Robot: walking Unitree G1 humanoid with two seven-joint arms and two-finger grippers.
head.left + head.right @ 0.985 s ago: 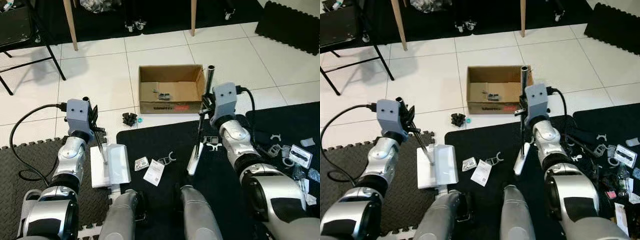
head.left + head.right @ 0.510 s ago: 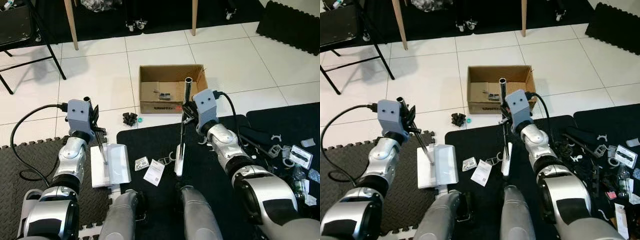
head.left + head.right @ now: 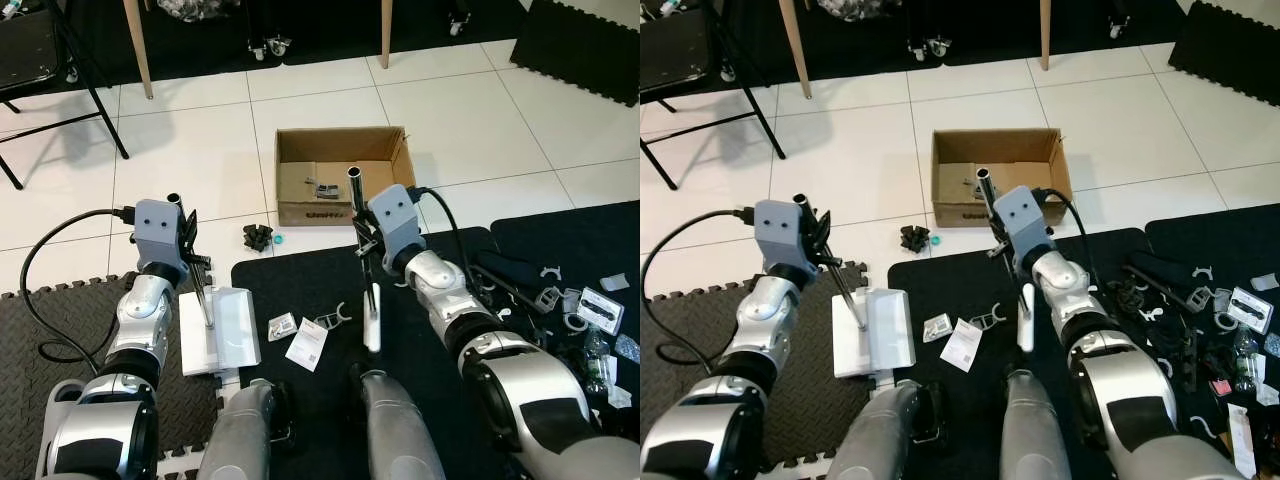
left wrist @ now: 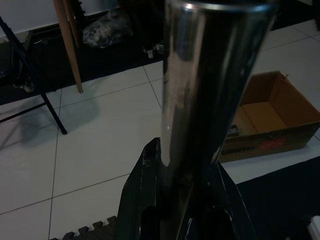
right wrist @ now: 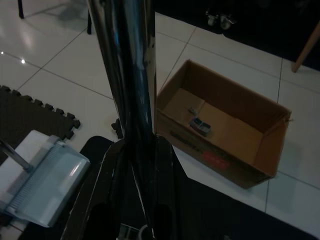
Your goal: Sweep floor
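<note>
Item: floor-sweeping set, two tools in hand. Right gripper (image 3: 362,243) was closed around the metal handle of a small broom (image 3: 372,318), its white head resting on the black mat (image 3: 320,290) just near of centre; the handle (image 5: 131,75) ran up between the fingers in the right wrist view. Left gripper (image 3: 195,262) was clamped on the thin rod of a white dustpan (image 3: 218,330), which lay flat on the grey foam mat's (image 3: 50,330) right edge, touching the black mat's left border. Debris on the black mat: a paper tag (image 3: 308,345), a small packet (image 3: 282,326) and a white clip (image 3: 334,318), all between dustpan and broom head, the clip just left of the head. More litter lay well to the right (image 3: 585,310). A dark scrap (image 3: 258,237) sat on the white tiles near the open cardboard box (image 3: 340,175), far of centre. Step in hand, by judgement: drawing litter leftward toward the pan, collection not yet made. Next move would call for the head to be set right of the clip and dragged left, low and in contact, with the pan lip held down to the mat so papers ride in rather than slip under.
</note>
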